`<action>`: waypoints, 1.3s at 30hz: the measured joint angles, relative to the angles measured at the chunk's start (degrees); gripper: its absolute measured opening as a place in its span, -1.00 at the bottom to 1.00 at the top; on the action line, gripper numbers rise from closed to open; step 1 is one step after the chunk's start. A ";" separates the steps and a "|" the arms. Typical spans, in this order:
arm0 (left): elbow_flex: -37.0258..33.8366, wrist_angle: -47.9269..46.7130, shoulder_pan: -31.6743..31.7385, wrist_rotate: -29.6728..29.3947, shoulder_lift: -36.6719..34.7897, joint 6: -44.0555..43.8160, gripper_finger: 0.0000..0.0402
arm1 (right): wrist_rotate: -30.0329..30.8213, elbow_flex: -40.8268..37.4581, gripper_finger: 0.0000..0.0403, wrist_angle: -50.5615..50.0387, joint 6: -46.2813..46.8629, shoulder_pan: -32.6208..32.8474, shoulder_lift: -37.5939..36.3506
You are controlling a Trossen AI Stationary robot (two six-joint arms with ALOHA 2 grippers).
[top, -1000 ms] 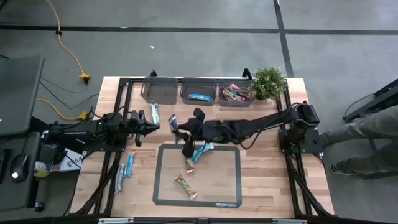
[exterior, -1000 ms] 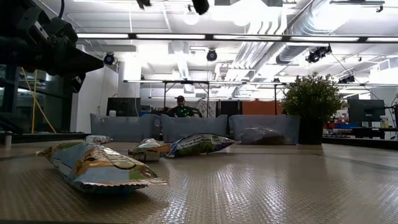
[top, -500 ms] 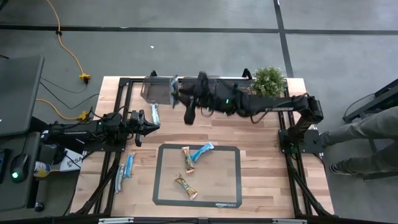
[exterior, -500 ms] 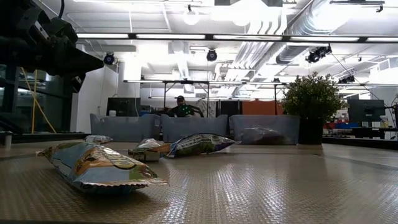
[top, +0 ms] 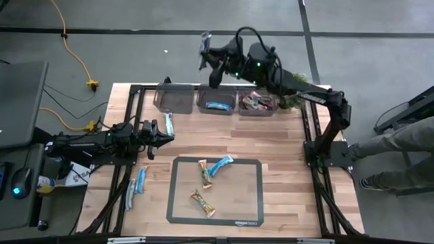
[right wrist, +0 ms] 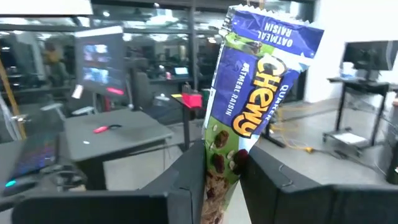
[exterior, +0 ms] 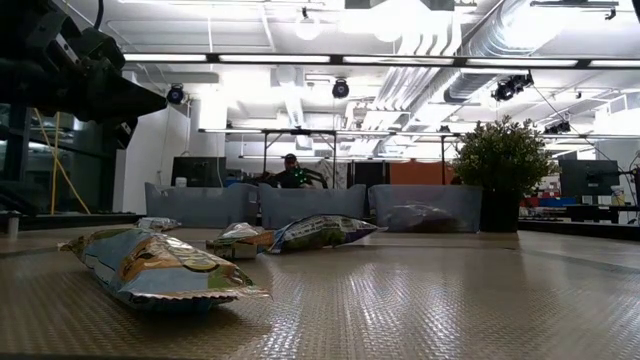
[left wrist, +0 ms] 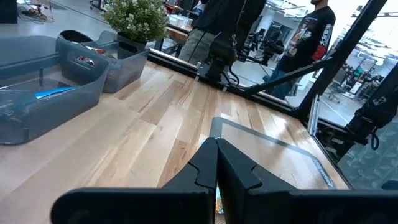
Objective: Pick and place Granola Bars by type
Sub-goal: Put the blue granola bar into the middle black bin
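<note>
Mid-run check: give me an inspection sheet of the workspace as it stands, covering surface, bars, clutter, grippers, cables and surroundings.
Surface: wooden table with a dark-framed mat.
Job's things: three granola bars lie on the mat; blue bars lie near the table's left edge; one blue bar is in the middle bin; red-pink bars are in the right bin; the left bin looks empty.
Clutter: potted plant at the far right corner.
Grippers: left gripper shut, low over the table's left side; right gripper shut on an oatmeal raisin bar, raised over the bins.
Cables: yellow cable on the floor, left.
Surroundings: a person's legs at right.
</note>
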 joint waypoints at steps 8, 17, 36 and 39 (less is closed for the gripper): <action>0.01 0.00 0.00 0.00 0.00 0.01 -1.00 | -4.58 -0.15 -0.61 -8.18 -0.83 -5.78 1.30; 0.02 0.00 -0.02 0.00 0.00 0.00 -1.00 | -8.65 -0.24 -0.61 -13.34 -1.36 -8.74 4.65; 0.02 0.00 0.00 0.00 0.00 0.01 -1.00 | -11.52 -0.15 -0.61 -28.96 -5.84 -13.00 18.73; 0.02 -0.01 0.00 0.00 0.00 0.00 -1.00 | -11.22 -0.15 -0.61 -32.17 -7.63 -12.99 20.96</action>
